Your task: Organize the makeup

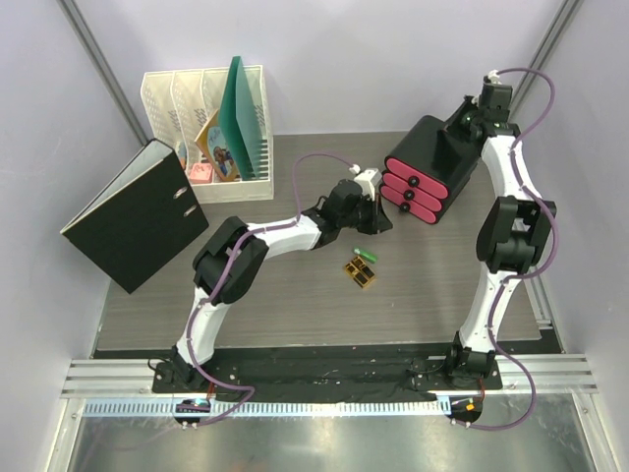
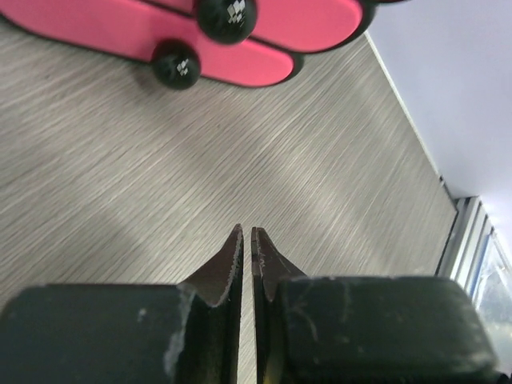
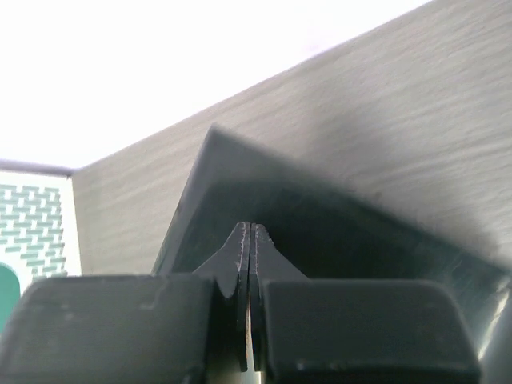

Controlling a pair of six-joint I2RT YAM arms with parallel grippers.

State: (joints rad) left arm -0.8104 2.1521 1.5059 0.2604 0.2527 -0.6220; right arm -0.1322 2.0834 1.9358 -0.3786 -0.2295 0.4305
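While left hand [image 2: 246, 233], right hand [image 3: 250, 229] both pressed together, empty, green tube [image 1: 366, 256] lies beside gold-and-black cases [image 1: 362, 274].

Grey wood-grain table [image 1: 295, 305] between pale lilac walls [image 1: 354, 59], metal rails [image 1: 324, 376] along its near edge.

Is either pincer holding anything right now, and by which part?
Nothing is held: both the left pincer and the right pincer are shut and empty.
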